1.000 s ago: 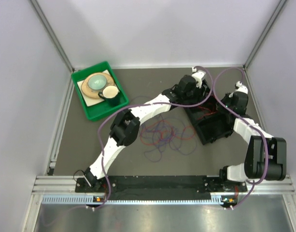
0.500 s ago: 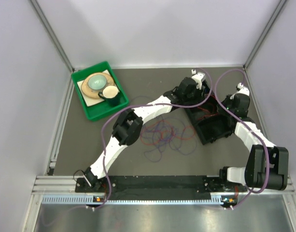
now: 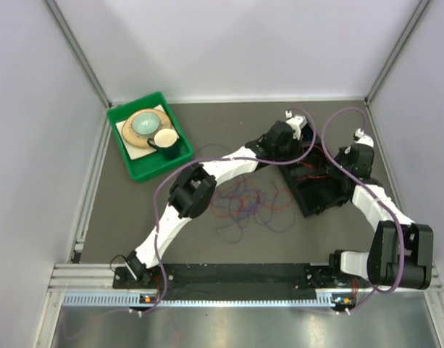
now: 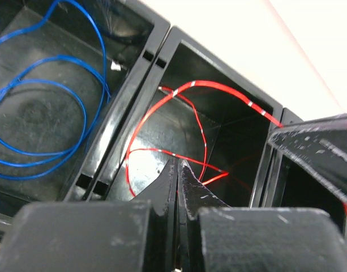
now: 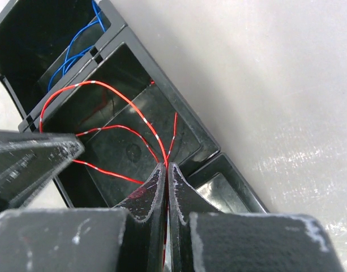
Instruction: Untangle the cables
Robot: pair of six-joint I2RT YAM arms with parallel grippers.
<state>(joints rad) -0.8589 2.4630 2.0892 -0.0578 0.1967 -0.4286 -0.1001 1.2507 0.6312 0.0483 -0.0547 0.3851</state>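
Red cable (image 4: 213, 85) lies looped in the middle compartment of a black box (image 3: 324, 197) that stands on the grey counter (image 3: 207, 123), toward its right side. Blue cable (image 4: 85, 113) is coiled in the neighbouring compartment of the same box, apart from the red one behind a dividing wall.

The left fingers (image 4: 166, 190) are pressed together with no gap showing, their tips down inside the red compartment and right at a red strand. Whether that strand is caught between them cannot be told. The right fingers (image 5: 153, 187) are likewise pressed together. The red cable runs into their tips and shows red along the seam between them, so they pinch it. Both arms reach over the box from opposite sides, and each wrist view shows the other arm's fingers close by at the edge of the frame.

A loose tangle (image 3: 247, 201) of red, blue and purple cables lies spread on the counter just left of the box, under the left arm. A green tray (image 3: 135, 168) holding dishes sits well apart at the far left.
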